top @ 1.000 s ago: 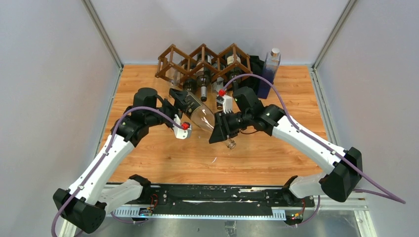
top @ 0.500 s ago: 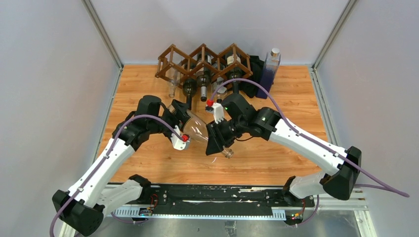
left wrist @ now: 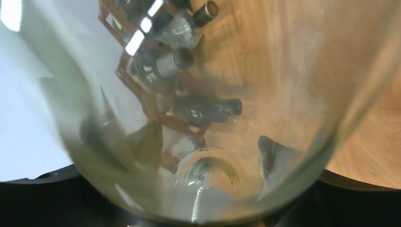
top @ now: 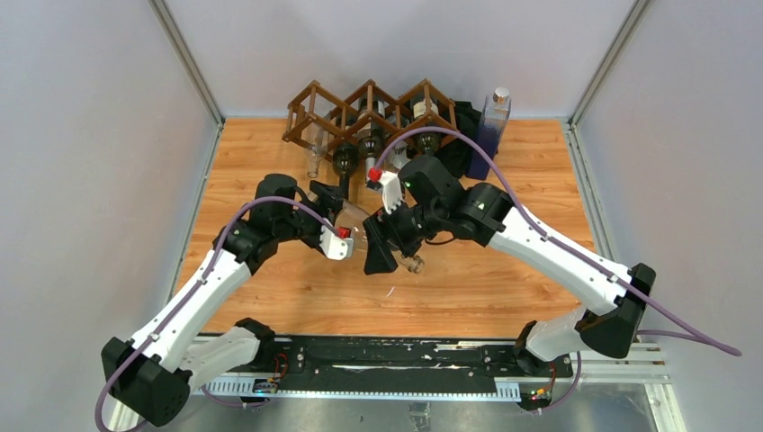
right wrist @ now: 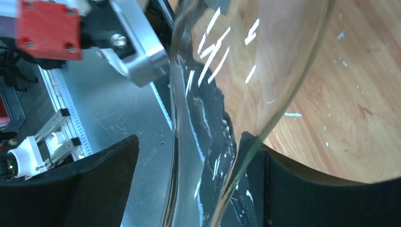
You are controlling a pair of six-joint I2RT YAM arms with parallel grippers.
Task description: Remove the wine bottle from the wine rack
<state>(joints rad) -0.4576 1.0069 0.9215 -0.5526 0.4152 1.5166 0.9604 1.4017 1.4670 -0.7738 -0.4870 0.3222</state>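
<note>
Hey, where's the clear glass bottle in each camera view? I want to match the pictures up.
Top external: the clear bottle shows slanted over mid-table, nearer than the wine rack.
Left wrist: the bottle fills nearly the whole picture, very close up.
Right wrist: its curved glass wall runs from the top down the middle.
Shared landmark: the wooden table top.

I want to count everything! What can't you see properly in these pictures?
Top view: labels on bottles in the wine rack, too small.
Top view: clear bottle's body, mostly covered by the left gripper and right gripper.
Left wrist view: glass fills the picture, warping the rack; the grip is unseen.
</note>
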